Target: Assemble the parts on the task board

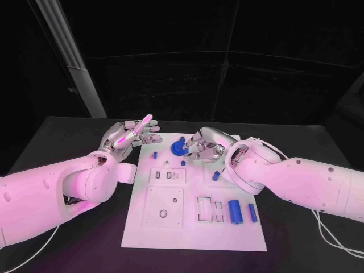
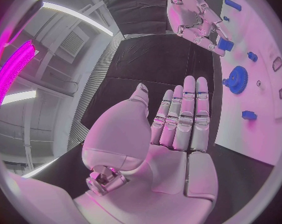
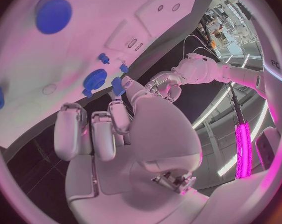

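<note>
The white task board point(image 1: 194, 227) lies in the middle of the black table. A blue gear point(image 1: 176, 149) point(image 2: 237, 79) point(image 3: 94, 79) sits near its far edge. My right hand point(image 1: 205, 147) point(image 3: 116, 129) hovers just right of the gear and pinches a small blue part point(image 2: 225, 45) point(image 3: 118, 86) at its fingertips. My left hand point(image 1: 133, 135) point(image 2: 178, 129) is raised over the board's far left corner, with its fingers straight and apart and nothing in it. A small blue peg point(image 1: 155, 154) point(image 2: 248, 115) stands on the board between the two hands.
Two blue cylinders point(image 1: 234, 211) point(image 1: 252, 212) lie at the board's near right, beside rectangular slots point(image 1: 205, 208). Another small blue piece point(image 1: 215, 176) sits under my right forearm. White cables point(image 1: 338, 239) trail over the table at the right.
</note>
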Motion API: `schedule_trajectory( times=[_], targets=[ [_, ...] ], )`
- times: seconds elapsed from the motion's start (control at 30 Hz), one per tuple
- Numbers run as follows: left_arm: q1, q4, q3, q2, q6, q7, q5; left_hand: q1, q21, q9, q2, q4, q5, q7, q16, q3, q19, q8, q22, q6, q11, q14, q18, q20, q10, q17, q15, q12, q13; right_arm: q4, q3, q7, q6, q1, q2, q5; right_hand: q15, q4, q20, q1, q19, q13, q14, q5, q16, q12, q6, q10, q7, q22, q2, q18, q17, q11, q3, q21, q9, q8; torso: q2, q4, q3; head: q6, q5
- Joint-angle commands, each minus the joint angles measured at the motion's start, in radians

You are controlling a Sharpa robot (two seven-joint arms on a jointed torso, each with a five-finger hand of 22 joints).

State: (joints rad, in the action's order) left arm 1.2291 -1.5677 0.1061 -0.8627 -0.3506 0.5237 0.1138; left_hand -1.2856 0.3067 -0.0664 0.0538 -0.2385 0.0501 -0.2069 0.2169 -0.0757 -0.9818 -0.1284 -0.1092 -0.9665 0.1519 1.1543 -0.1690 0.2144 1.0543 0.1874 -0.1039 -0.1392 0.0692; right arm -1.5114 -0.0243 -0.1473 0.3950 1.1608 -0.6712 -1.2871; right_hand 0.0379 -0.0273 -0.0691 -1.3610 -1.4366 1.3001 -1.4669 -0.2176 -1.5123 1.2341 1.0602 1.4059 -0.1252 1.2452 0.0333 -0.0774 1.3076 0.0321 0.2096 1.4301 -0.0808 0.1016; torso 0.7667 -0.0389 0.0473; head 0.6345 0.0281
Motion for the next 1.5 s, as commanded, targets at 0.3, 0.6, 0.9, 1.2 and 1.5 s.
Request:
schedule_trajectory(
  times=[0.3, 0.6, 0.9, 1.2, 1.5],
  targets=[
    [0.005, 0.008, -0.001, 0.011, 0.014, 0.009, -0.002, -0.007, -0.004, 0.0, 0.002, 0.008, 0.001, -0.001, -0.005, -0.002, -0.01, 0.007, 0.002, -0.005, 0.002, 0.005, -0.015, 0.0, 0.008, 0.001, 0.001, 0.006, 0.0, 0.016, 0.003, -0.089, -0.093, -0.017, 0.066, -0.113, 0.004, -0.017, 0.005, 0.024, 0.001, -0.01, -0.073, -0.005, 0.011, -0.019, 0.016, -0.012, 0.007, -0.008, -0.006, 0.013, 0.118, -0.001, 0.025, -0.002, 0.001, 0.0, 0.0, 0.0025, -0.0015, 0.015, -0.023],
    [0.005, 0.014, -0.001, 0.02, 0.014, 0.011, -0.002, -0.007, -0.004, 0.0, 0.002, 0.008, 0.001, -0.001, -0.005, -0.003, -0.01, 0.007, 0.002, -0.005, 0.002, 0.005, -0.015, 0.0, 0.008, 0.002, 0.001, 0.006, 0.0, 0.018, 0.006, -0.088, -0.095, -0.045, 0.095, -0.192, 0.004, -0.013, 0.005, 0.026, 0.001, -0.01, -0.073, -0.014, 0.011, -0.019, 0.016, -0.013, 0.007, -0.007, -0.013, 0.013, 0.119, -0.001, 0.032, -0.002, 0.001, -0.001, 0.001, 0.004, -0.0031, 0.018, -0.03],
    [0.005, 0.017, -0.001, 0.024, 0.015, 0.011, -0.002, -0.007, -0.004, 0.0, 0.002, 0.008, 0.001, -0.001, -0.005, -0.003, -0.011, 0.007, 0.002, -0.005, 0.002, 0.005, -0.015, 0.0, 0.008, 0.002, 0.001, 0.007, 0.0, 0.009, 0.027, -0.087, -0.115, -0.054, 0.098, -0.212, 0.004, -0.011, 0.005, 0.028, 0.001, -0.009, -0.074, -0.016, 0.011, -0.018, 0.017, -0.012, 0.007, -0.008, -0.019, 0.013, 0.12, -0.001, 0.034, -0.002, 0.001, -0.001, 0.001, 0.0025, -0.0021, 0.025, -0.038],
    [0.005, 0.017, -0.001, 0.023, 0.015, 0.01, -0.002, -0.007, -0.004, 0.0, 0.002, 0.008, 0.001, -0.001, -0.006, -0.003, -0.011, 0.008, 0.002, -0.005, 0.002, 0.005, -0.015, 0.0, 0.008, 0.002, 0.001, 0.007, 0.0, 0.005, 0.03, -0.09, -0.13, -0.055, 0.095, -0.223, 0.004, -0.011, 0.005, 0.031, 0.001, -0.009, -0.073, -0.016, 0.012, -0.019, 0.018, -0.012, 0.007, -0.008, -0.022, 0.013, 0.119, -0.001, 0.035, -0.002, 0.001, -0.002, 0.0, 0.0025, -0.0009, 0.029, -0.041],
    [0.005, 0.017, -0.001, 0.02, 0.014, 0.009, -0.002, -0.007, -0.004, 0.0, 0.002, 0.008, 0.001, -0.001, -0.006, -0.003, -0.011, 0.008, 0.002, -0.005, 0.002, 0.005, -0.015, 0.0, 0.008, 0.002, 0.001, 0.007, 0.0, 0.004, 0.031, -0.096, -0.14, -0.055, 0.087, -0.239, 0.003, -0.01, 0.004, 0.042, 0.002, -0.016, -0.074, -0.012, 0.011, -0.028, 0.01, -0.017, 0.003, -0.01, -0.038, 0.013, 0.12, 0.001, 0.038, -0.004, 0.004, -0.008, 0.0, 0.0029, -0.0012, 0.032, -0.043]
  ],
)
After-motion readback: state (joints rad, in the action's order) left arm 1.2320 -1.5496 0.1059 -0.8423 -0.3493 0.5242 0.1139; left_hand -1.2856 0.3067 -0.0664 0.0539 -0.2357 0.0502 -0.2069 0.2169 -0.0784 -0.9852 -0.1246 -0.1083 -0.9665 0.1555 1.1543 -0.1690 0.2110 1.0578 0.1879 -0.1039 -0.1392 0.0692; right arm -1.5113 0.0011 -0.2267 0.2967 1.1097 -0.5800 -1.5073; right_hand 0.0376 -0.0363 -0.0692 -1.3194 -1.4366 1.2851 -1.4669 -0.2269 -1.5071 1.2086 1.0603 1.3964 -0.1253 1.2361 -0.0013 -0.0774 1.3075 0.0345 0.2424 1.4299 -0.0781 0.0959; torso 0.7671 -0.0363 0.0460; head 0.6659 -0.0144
